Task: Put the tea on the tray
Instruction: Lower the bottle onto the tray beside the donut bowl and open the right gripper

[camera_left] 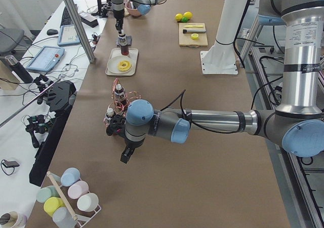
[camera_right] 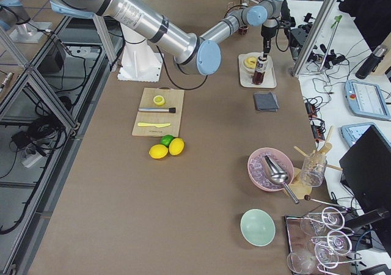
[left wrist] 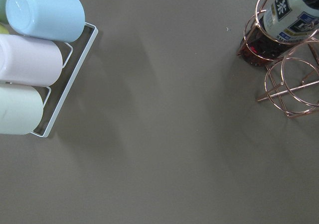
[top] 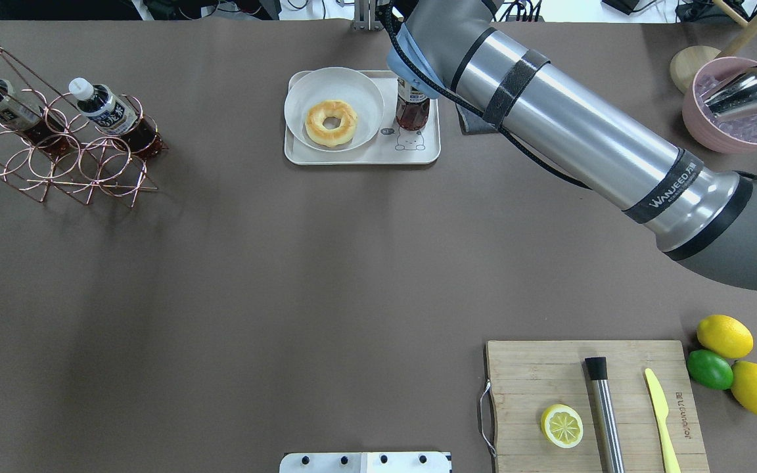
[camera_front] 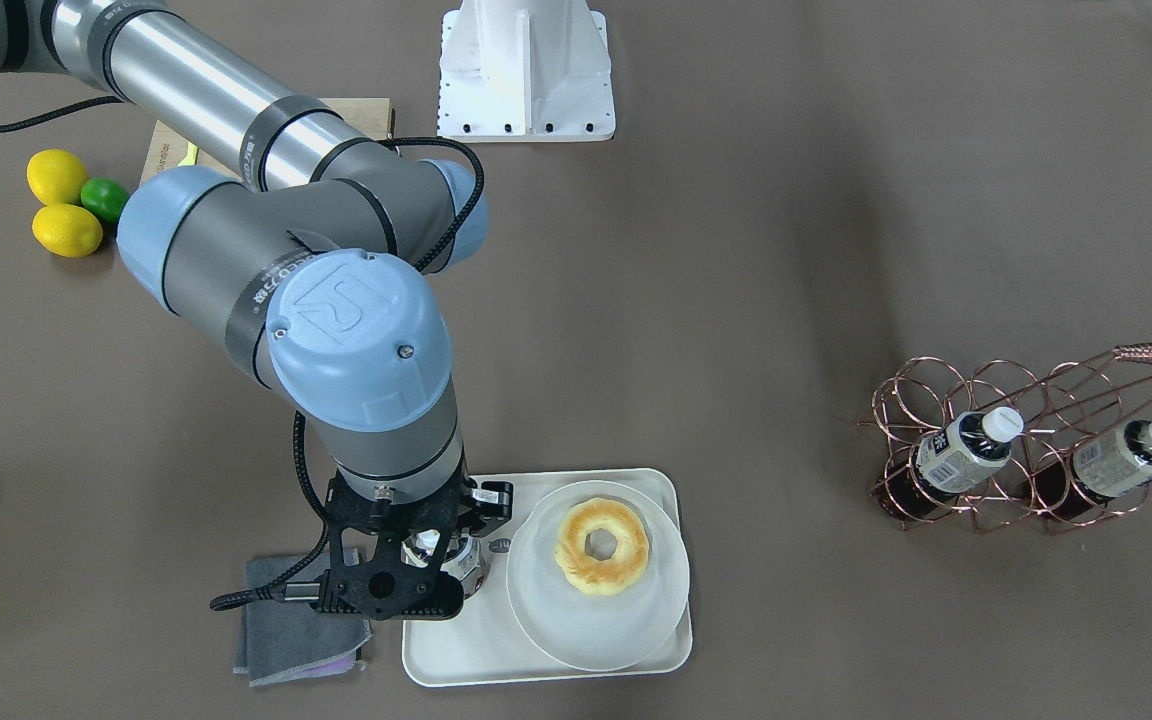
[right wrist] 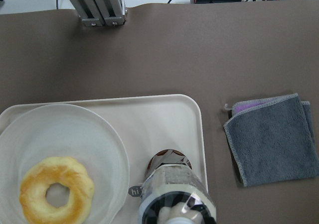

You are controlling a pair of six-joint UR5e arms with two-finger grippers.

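The tea (top: 412,110) is a small bottle of dark reddish liquid standing upright on the cream tray (top: 359,154), beside the bear drawing. My right gripper (camera_front: 428,556) reaches down from above and is shut around the bottle's neck, with the white cap (camera_front: 428,545) showing between its fingers. The right wrist view shows the tea (right wrist: 173,191) from above, its base resting on the tray (right wrist: 164,119). My left gripper (camera_left: 112,127) hovers by the copper wire rack (top: 56,157); I cannot tell whether it is open or shut.
A round plate (top: 326,82) with a doughnut (top: 331,121) fills the tray's other half. A grey cloth (right wrist: 271,137) lies beside the tray. Two alike bottles (top: 106,108) stay in the rack. Cutting board (top: 589,401), lemons (top: 723,335) and a pink bowl (top: 733,131) lie on the right arm's side.
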